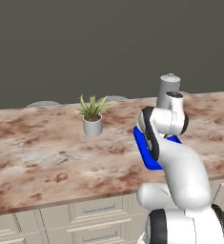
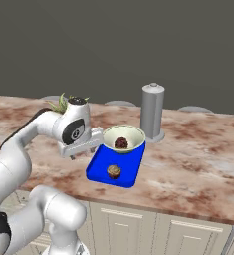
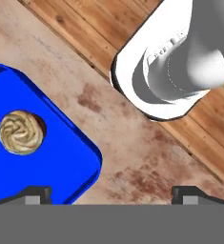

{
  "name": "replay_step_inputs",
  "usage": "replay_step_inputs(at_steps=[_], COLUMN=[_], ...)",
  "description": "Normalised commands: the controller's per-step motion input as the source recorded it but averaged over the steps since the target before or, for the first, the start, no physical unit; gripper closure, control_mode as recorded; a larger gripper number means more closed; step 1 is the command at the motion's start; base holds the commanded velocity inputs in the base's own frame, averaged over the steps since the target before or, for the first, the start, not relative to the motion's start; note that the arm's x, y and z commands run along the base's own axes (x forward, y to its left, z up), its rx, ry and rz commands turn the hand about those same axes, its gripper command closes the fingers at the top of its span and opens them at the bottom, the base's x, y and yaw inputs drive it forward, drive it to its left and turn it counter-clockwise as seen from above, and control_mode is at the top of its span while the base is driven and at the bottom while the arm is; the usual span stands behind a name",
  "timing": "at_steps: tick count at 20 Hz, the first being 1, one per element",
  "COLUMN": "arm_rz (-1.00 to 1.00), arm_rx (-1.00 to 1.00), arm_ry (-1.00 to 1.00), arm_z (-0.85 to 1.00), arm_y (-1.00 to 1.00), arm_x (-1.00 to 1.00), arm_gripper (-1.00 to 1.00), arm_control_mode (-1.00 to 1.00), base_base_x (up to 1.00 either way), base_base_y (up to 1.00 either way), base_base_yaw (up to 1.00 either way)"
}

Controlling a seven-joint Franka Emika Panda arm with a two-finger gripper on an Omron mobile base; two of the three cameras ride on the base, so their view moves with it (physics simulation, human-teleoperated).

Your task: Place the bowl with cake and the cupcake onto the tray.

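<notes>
The blue tray (image 2: 131, 167) lies on the marble counter near its front edge. At the tray's far end stands the cream bowl (image 2: 123, 135) with the dark cake (image 2: 121, 143) inside. The cupcake (image 2: 113, 172), with its pale swirl top (image 3: 21, 132), sits on the tray's near half. My gripper (image 2: 78, 152) hangs just left of the tray, apart from the bowl. In the hand view the gripper (image 3: 116, 193) is open, its fingertips wide apart with bare counter between them, and the tray's corner (image 3: 61, 157) lies to the left. In the left base view my arm hides most of the tray (image 1: 143, 145).
A tall grey canister (image 2: 152, 112) stands behind the tray, close to the bowl. A small grey plant pot (image 1: 92, 125) sits farther left on the counter. The counter's front edge (image 2: 153, 208) runs just past the tray, with wooden floor (image 3: 108, 24) below.
</notes>
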Motion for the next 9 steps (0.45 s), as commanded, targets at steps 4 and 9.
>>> replay_step_inputs(at_steps=[4,9], arm_rz=[0.0,0.0], arm_rx=[-0.04,-0.1], arm_ry=[0.07,0.01], arm_z=[0.39,-0.05], arm_y=[0.71,0.76], arm_x=[-0.11,0.0], arm_gripper=[-1.0,-1.0], arm_control_mode=[-1.0,-1.0], base_base_x=[0.0,0.0], base_base_y=[0.0,0.0], base_base_yaw=[0.0,0.0])
